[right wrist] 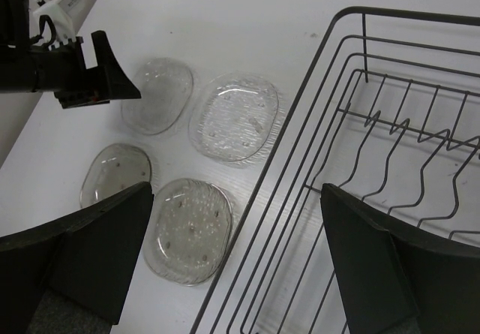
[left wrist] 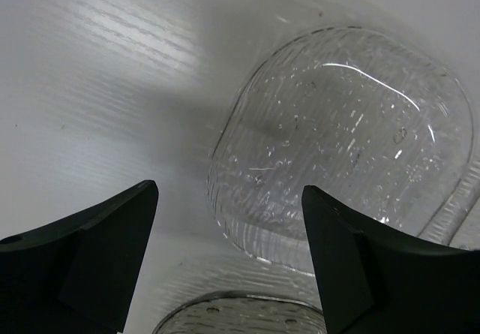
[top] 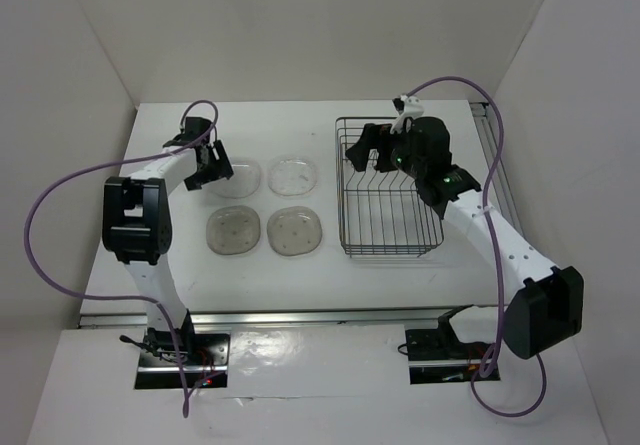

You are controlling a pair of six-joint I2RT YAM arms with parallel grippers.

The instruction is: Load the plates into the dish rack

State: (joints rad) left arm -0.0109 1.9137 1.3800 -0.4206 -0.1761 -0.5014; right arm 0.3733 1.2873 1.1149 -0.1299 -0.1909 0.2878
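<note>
Four plates lie left of the dish rack [top: 390,227]. Two are clear, the back-left one [top: 240,179] and the back-right one [top: 294,175]. Two are tinted, the front-left one [top: 234,231] and the front-right one [top: 294,230]. My left gripper [top: 213,168] is open and empty, low over the left edge of the back-left clear plate [left wrist: 345,131]. A tinted plate's rim [left wrist: 240,315] shows below its fingers. My right gripper [top: 368,153] is open and empty above the rack's back-left corner [right wrist: 360,124]. In the right wrist view the plates [right wrist: 187,229] lie beside the rack.
The rack holds no plates and shows wavy divider wires [right wrist: 390,146]. White walls close the table at the back and both sides. The left arm's purple cable [top: 60,195] loops out over the left side.
</note>
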